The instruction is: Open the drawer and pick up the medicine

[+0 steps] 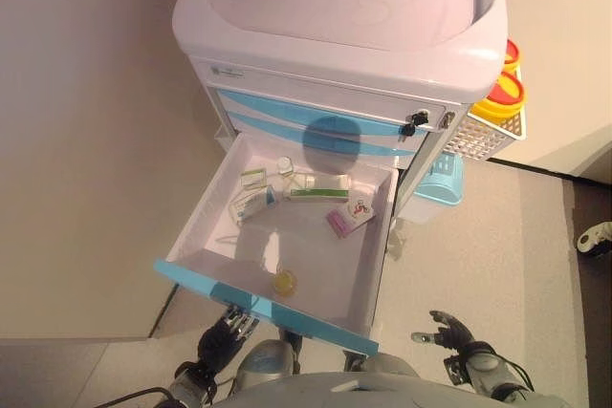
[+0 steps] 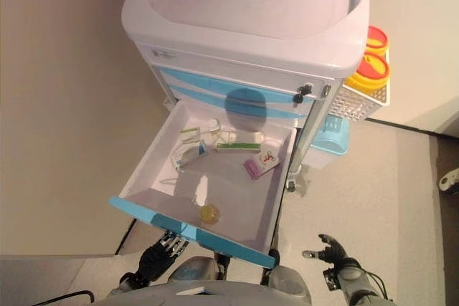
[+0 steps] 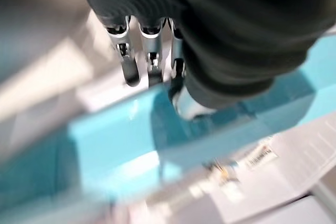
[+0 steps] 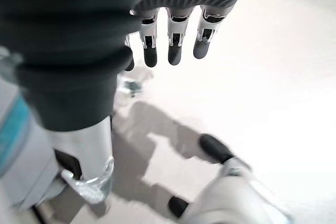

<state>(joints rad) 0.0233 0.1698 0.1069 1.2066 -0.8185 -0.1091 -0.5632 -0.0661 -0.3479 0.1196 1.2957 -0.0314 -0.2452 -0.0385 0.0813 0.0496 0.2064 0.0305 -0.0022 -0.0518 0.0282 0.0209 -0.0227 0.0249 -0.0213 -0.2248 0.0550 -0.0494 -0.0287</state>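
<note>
The cart's blue-fronted drawer [image 1: 269,304] stands pulled out wide. Inside lie several medicines: a white-and-green box [image 1: 318,194], a small white box with a pink side [image 1: 349,215], a blue-and-white tube [image 1: 253,205], a small vial [image 1: 284,164] and a round yellow bottle [image 1: 285,281] near the front. My left hand [image 1: 222,339] is just below the drawer's front edge. Its fingers [image 3: 140,64] are relaxed, close to the blue panel [image 3: 121,140] and holding nothing. My right hand [image 1: 457,339] hangs open and empty over the floor at the lower right, also in its wrist view [image 4: 173,45].
The white cart [image 1: 335,7] has two shut blue drawers and keys in a lock [image 1: 413,123]. A white side basket with yellow-and-red containers [image 1: 502,100] and a blue bin [image 1: 442,179] hang on its right. A wall runs along the left. A white-and-black object [image 1: 595,238] lies at the right edge.
</note>
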